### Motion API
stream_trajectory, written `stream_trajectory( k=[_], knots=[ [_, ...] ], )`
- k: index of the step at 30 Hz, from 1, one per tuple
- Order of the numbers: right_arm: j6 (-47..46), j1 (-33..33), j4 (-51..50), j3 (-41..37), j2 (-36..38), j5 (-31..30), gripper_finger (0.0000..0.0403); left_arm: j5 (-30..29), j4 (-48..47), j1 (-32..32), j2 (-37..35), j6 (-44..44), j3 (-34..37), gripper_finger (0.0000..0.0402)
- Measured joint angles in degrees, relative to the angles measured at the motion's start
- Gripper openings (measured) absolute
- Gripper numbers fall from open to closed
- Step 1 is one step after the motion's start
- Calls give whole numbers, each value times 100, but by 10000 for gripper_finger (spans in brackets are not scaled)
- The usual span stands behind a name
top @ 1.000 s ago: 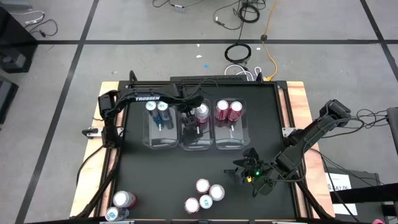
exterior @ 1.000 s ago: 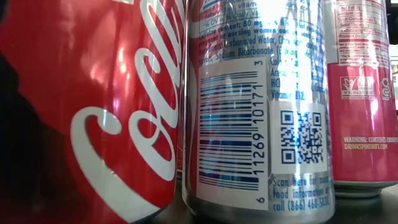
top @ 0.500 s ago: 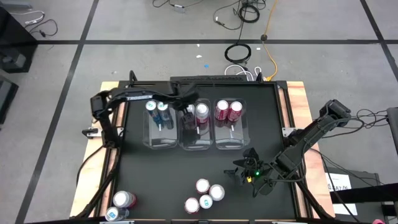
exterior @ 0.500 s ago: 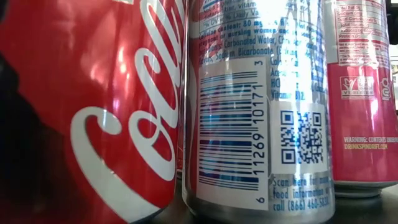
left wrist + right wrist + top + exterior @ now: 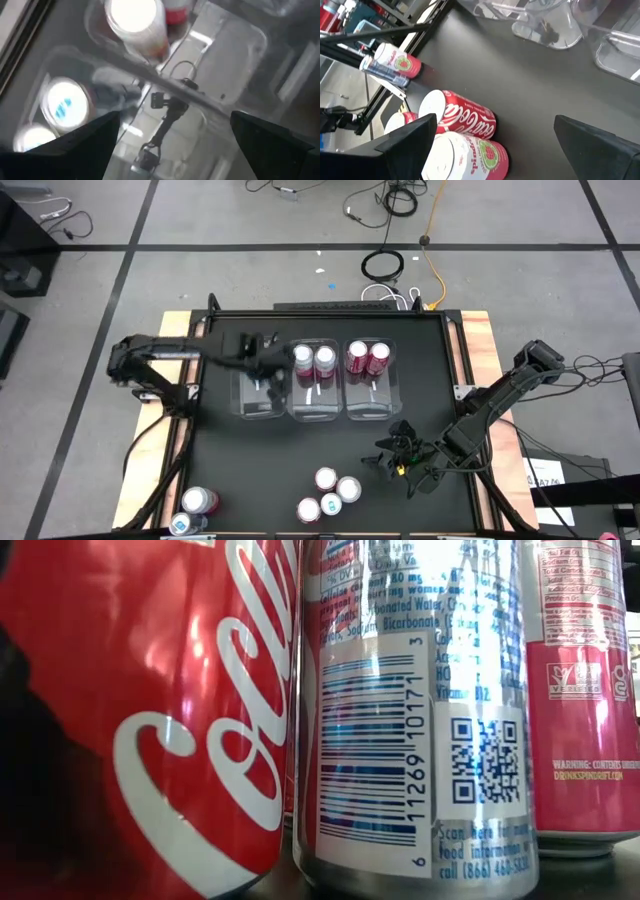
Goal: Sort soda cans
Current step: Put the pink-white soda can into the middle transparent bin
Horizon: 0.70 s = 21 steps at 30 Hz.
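Three clear bins stand side by side at the far middle. The left bin point(image 5: 258, 398) holds teal soda cans point(image 5: 65, 102). Two pink-and-white cans point(image 5: 303, 358) stand in the middle bin point(image 5: 315, 405), and two dark red cans point(image 5: 367, 358) in the right bin point(image 5: 368, 405). My left gripper point(image 5: 266, 366) hangs open above the left bin and touches nothing. My right gripper point(image 5: 398, 448) stands open at the near right, just right of a cluster of several upright cans point(image 5: 328, 492). That cluster shows in the right wrist view as a red cola can point(image 5: 467, 119) and a pink can point(image 5: 470, 156).
Two more cans point(image 5: 195, 508) stand at the table's near left corner. In the low view a red cola can point(image 5: 150, 720), a silver can with a barcode point(image 5: 415, 710) and a pink can point(image 5: 580, 690) fill the picture. Bare black tabletop point(image 5: 300, 445) lies between the bins and the cluster.
My left gripper has risen and gone from over the middle bin toward the table's left edge, rolling as it went, and now hangs over the left bin. A pink can that it covered now stands uncovered in the middle bin beside the other.
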State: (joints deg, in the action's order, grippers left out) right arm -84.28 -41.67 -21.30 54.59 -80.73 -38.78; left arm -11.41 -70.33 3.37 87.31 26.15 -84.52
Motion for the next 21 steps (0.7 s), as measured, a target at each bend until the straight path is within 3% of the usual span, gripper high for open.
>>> stream_trajectory(
  k=[13, 21],
  knots=[
    [299, -7, 4, 0, 0, 321, 396, -445, -776, -3138, -160, 3557, 54, 388],
    [607, -7, 4, 0, 0, 334, 396, -466, -1126, -4644, -144, 5796, 54, 388]
  ],
)
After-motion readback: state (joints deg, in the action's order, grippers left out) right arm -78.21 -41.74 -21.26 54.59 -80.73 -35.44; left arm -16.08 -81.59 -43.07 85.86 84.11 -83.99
